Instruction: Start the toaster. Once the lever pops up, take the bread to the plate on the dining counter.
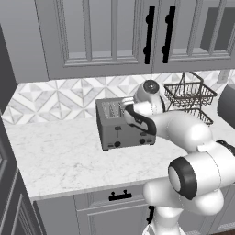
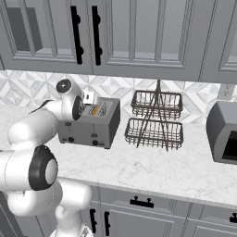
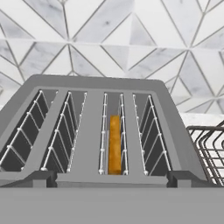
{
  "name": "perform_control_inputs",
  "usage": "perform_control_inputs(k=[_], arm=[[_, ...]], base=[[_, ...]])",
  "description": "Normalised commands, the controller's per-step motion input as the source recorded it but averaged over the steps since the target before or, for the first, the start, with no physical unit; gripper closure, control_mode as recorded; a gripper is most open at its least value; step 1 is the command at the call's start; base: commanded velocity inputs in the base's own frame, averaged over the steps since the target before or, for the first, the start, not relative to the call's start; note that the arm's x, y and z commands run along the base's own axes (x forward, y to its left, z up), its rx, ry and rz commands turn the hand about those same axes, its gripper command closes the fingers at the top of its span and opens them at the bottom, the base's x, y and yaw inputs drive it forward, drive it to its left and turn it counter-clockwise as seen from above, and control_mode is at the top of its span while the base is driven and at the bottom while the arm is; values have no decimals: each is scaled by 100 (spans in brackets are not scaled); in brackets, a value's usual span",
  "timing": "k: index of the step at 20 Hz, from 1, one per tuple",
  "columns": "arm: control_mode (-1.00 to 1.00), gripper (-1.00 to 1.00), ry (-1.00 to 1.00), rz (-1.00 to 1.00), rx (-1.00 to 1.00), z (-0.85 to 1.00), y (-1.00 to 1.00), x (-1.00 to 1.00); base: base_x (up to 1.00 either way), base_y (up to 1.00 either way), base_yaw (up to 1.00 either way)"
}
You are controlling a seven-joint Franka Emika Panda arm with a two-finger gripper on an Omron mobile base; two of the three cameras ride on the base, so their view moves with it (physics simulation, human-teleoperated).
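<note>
Marble counter (image 1: 59, 156): running nearest the base, carrying everything else.
Arm (image 1: 183, 133): reaching forward from the base, blocking the toaster's 3 o'clock end in the left base view.
Gripper (image 2: 89, 98): hanging released, jaws spread wide, nothing between them, just over the toaster's near edge.
Toaster (image 2: 90, 122): sitting on the counter, knobs on its front face; the lever's position is too small to be telling.
Bread (image 3: 114, 144): standing on edge inside the third slot from the left in the hand view, sunk between the wire guides.
Basket rack (image 2: 155, 121): standing at 3 o'clock of the toaster, near but apart.
Tiled wall (image 3: 109, 39): rising at 12 o'clock, farthest back.
Risk: wide jaws straddling the wire guides could be snagging them instead of the thin slice; grabbing before the lever rises would leave too little bread exposed.
View difference: hand view is showing slot and slice clearly; right base view is giving an orange glint plus a toaster oven (image 2: 224, 134) at far 3 o'clock.
</note>
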Motion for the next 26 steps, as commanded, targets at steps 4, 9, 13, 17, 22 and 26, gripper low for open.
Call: perform_control_inputs(k=[4, 9, 13, 17, 22, 26], arm=[[-100, -100, 2, 0, 0, 0, 0, 0], [-100, -100, 0, 0, 0, 0, 0, 0], [-100, -100, 0, 0, 0, 0, 0, 0], [-100, -100, 0, 0, 0, 0, 0, 0], [-100, -100, 0, 0, 0, 0, 0, 0], [-100, -100, 0, 0, 0, 0, 0, 0]], base=[[0, 0, 0], [0, 0, 0], [0, 0, 0], [0, 0, 0], [0, 0, 0], [0, 0, 0]])
